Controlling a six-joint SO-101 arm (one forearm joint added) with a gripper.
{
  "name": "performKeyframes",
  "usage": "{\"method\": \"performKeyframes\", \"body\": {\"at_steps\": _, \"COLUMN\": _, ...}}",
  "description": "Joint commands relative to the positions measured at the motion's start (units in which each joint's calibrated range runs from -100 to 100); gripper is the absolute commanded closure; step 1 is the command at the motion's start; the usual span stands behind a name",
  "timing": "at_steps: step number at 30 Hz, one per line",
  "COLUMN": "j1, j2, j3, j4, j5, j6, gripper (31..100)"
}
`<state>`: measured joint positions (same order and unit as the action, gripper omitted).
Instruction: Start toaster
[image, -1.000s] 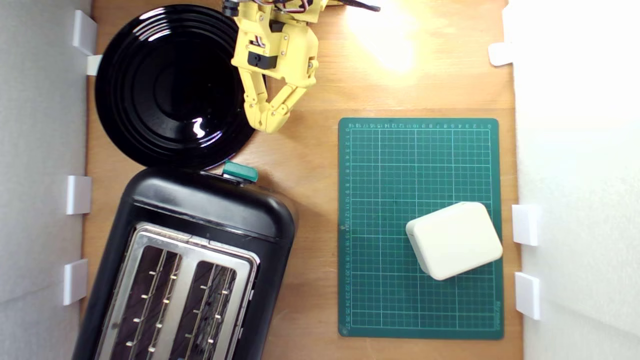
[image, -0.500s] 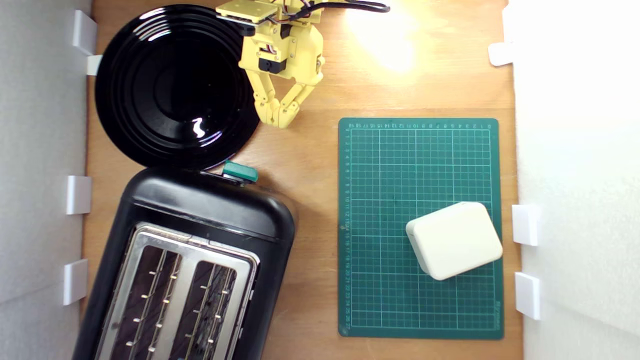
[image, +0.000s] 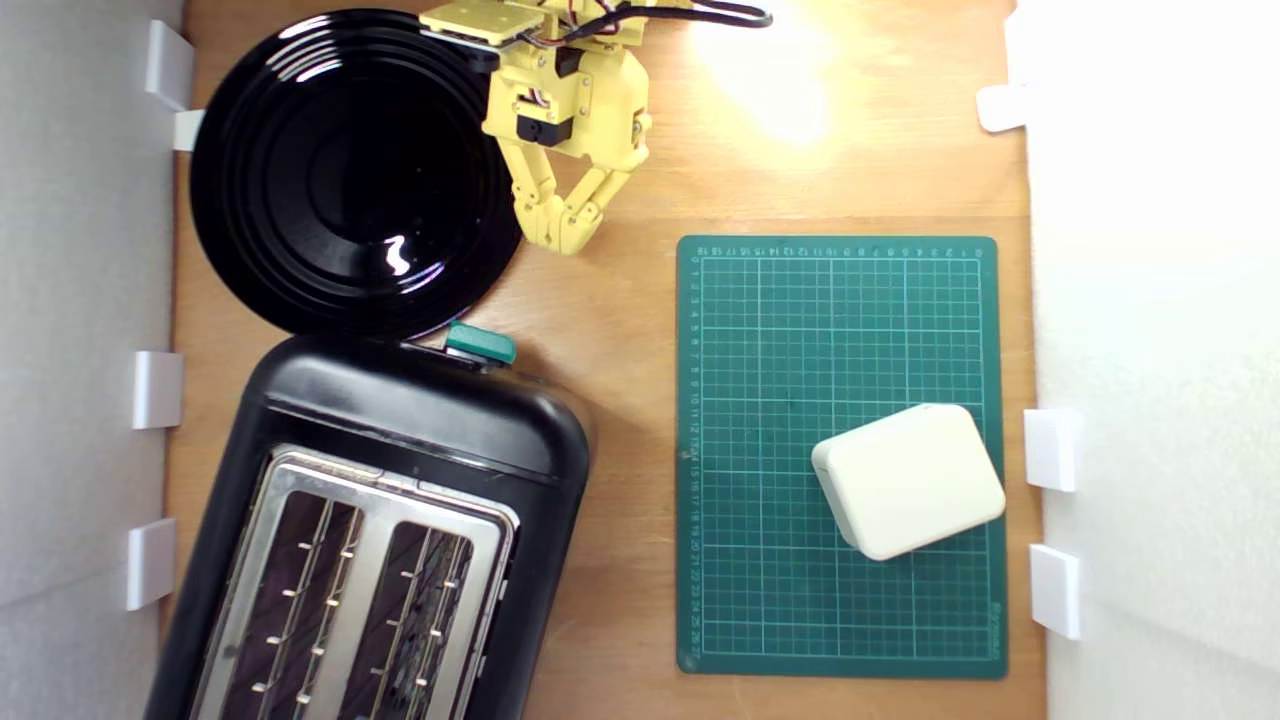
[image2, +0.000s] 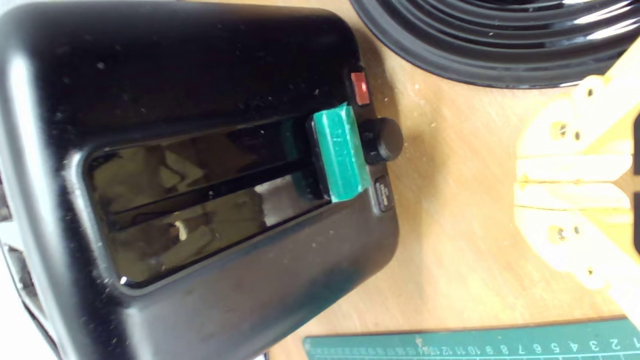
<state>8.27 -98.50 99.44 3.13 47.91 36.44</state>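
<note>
We're on the approach step: claw (image: 563, 240) closed and empty (fingertips pressed together in the wrist view), hanging over bare counter (image: 620, 330) just beside the black plate (image: 340, 170). The toaster (image: 400, 500) sits at the exterior view's lower left, its teal lever (image2: 340, 155) facing the claw, near but untouched. Next we likely need to move onto the lever and press it along its slot.

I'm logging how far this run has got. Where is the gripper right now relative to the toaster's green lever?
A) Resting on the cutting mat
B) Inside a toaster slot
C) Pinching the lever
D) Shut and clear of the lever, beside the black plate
D: the gripper has its fingers together by the black plate rim, with bare table between it and the green lever on the toaster.
</note>
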Motion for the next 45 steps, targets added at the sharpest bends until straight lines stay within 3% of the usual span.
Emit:
{"method": "performKeyframes", "body": {"at_steps": 1, "j1": 0.22, "j2": -1.0, "j3": 0.28, "j4": -2.1, "j5": 5.83, "j6": 0.07, "gripper": 98.9}}
{"method": "performKeyframes", "body": {"at_steps": 9, "j1": -1.13, "j2": -0.92, "j3": 0.28, "j4": -2.38, "j5": 6.95, "j6": -1.92, "gripper": 98.8}}
{"method": "performKeyframes", "body": {"at_steps": 16, "j1": -11.05, "j2": -0.92, "j3": 0.28, "j4": -0.13, "j5": 7.12, "j6": -8.26, "gripper": 98.8}}
{"method": "performKeyframes", "body": {"at_steps": 24, "j1": -17.4, "j2": -0.92, "j3": 0.28, "j4": -0.22, "j5": 7.12, "j6": -12.04, "gripper": 98.9}}
{"method": "performKeyframes", "body": {"at_steps": 45, "j1": -16.84, "j2": -0.42, "j3": 0.28, "j4": 0.06, "j5": 7.12, "j6": -12.51, "gripper": 98.9}}
